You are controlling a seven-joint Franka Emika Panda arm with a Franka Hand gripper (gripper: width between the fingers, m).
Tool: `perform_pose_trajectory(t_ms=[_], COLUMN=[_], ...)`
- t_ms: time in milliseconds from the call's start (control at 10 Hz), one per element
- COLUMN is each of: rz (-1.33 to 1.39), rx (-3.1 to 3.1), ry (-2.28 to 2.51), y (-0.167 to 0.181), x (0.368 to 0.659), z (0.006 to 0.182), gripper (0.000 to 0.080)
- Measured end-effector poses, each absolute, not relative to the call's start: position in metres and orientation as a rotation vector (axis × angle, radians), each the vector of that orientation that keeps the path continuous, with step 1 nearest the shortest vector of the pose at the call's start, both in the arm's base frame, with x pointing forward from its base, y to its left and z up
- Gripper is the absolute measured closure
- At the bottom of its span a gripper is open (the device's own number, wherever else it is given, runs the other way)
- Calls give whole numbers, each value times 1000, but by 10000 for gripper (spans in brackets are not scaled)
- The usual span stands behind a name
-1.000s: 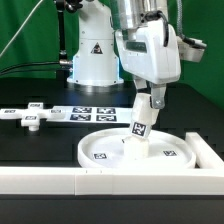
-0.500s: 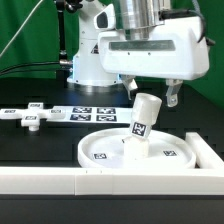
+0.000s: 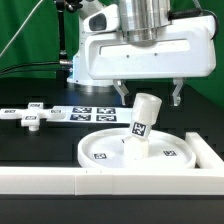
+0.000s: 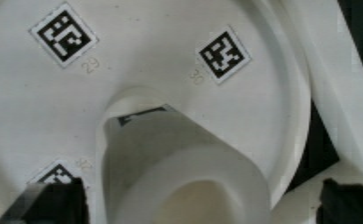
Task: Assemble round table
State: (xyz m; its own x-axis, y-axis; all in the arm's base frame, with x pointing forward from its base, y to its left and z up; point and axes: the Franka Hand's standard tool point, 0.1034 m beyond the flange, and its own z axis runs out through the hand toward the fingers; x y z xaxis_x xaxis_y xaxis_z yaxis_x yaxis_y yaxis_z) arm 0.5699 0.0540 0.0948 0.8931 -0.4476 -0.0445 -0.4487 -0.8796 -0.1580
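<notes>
The large rimmed round disc (image 3: pixel 135 152) lies flat at the front right of the table. The short cylindrical leg (image 3: pixel 141 124) stands at its middle, leaning a little to the exterior view's right. My gripper (image 3: pixel 149 95) hangs just above the leg's top, open and empty. Its fingers (image 3: pixel 120 92) stand wide apart on either side of the leg and touch nothing. In the wrist view the leg (image 4: pixel 192 165) rises between the dark fingertips (image 4: pixel 53 196) over the tagged disc (image 4: pixel 142 60). The flat cross-shaped foot piece (image 3: pixel 30 116) lies at the left.
The marker board (image 3: pixel 92 113) lies behind the disc. The white border rail (image 3: pixel 60 182) runs along the front and up the right side (image 3: pixel 207 152). The robot's base (image 3: pixel 92 60) stands at the back.
My wrist has turned about an eighth of a turn, and the jaws have stayed wide apart. The leg stays standing on the disc.
</notes>
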Motion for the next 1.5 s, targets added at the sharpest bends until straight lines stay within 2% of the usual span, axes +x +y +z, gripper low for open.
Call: perform_pose_trajectory(t_ms=[500, 1000, 1200, 1500], rz=[-40, -57, -79, -59], rx=[-3094, -3037, -2969, -2841], ry=[-215, -669, -1088, -1447], y=[53, 51, 54, 52], x=[574, 573, 574, 572], z=[98, 95, 91, 89], gripper=[151, 151, 151, 151])
